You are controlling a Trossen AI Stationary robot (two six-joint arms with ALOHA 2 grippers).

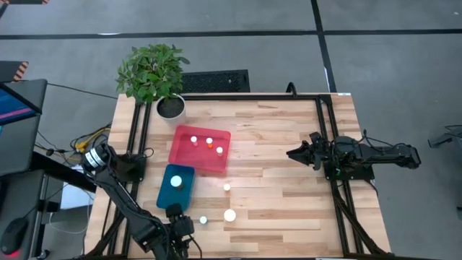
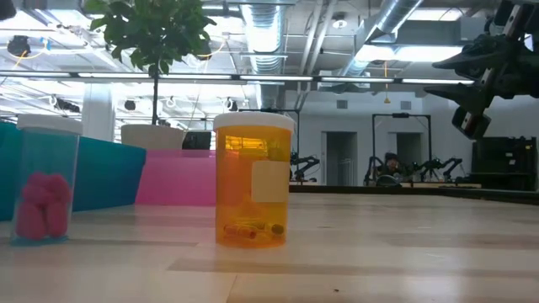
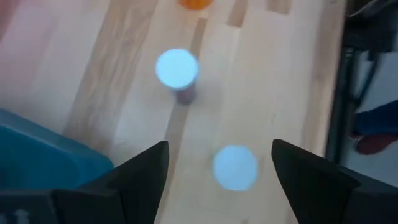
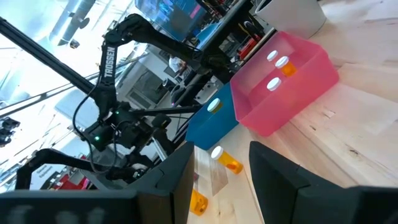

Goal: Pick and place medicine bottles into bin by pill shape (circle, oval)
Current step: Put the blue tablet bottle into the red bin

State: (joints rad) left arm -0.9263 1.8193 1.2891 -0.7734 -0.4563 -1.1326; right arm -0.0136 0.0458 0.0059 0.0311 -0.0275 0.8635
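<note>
Three white-capped medicine bottles stand loose on the wooden table: a small one [image 1: 203,219], a larger one [image 1: 229,214] and one farther back [image 1: 227,187]. Three more stand in the pink bin [image 1: 189,155], and one stands in the blue bin [image 1: 169,195]. My left gripper [image 1: 186,220] is open near the table's near edge. In its wrist view the small bottle's cap [image 3: 235,167] lies between and below its fingers [image 3: 149,171], untouched. My right gripper [image 1: 292,153] is open and empty, held above the table's right side. The low view shows an orange bottle [image 2: 253,181] and a clear bottle with pink pills [image 2: 46,181].
A potted plant [image 1: 155,76] stands at the table's far left corner. Black frame rails [image 1: 326,137] run along both sides of the table. The two bins sit left of centre, with bare wood [image 1: 281,202] between the loose bottles and the right arm.
</note>
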